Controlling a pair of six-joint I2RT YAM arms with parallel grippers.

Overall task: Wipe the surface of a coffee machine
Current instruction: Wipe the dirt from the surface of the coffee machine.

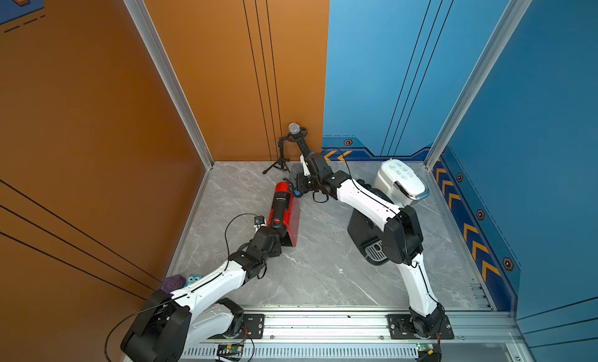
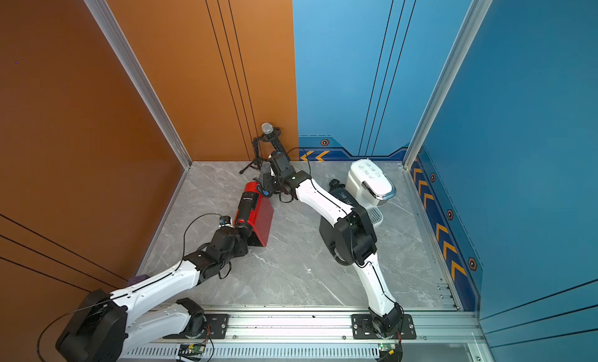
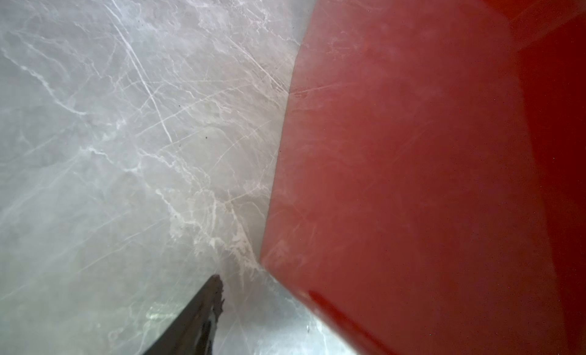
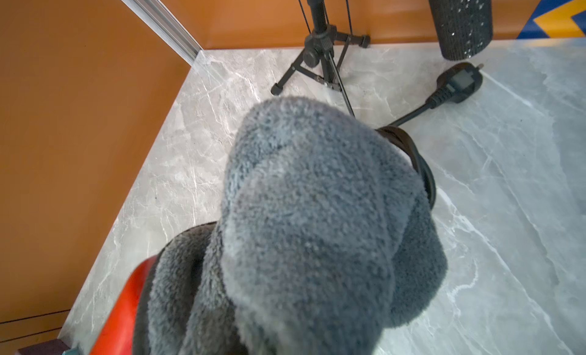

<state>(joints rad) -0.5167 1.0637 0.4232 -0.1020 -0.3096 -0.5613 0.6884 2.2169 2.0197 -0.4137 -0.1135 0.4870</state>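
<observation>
On my right arm the jaws are closed tight on the grey cloth [image 4: 317,226]. The cloth bunches over the right gripper [image 1: 299,185] and hides its fingers from the wrist camera. Its lower folds lie over the far end of the red coffee machine [image 1: 284,205]. That arm reaches long across the table [image 1: 323,273], elbow raised, wrist angled toward the far left corner.

On my left arm I see only one dark fingertip [image 3: 206,306] above the marble, apart from the machine's glossy red side. I cannot tell how wide the left gripper [image 1: 275,244] stands, but it grips nothing. That arm stretches forward low, with its wrist at the machine's near end. The machine stands left of centre, between the two grippers.
</observation>
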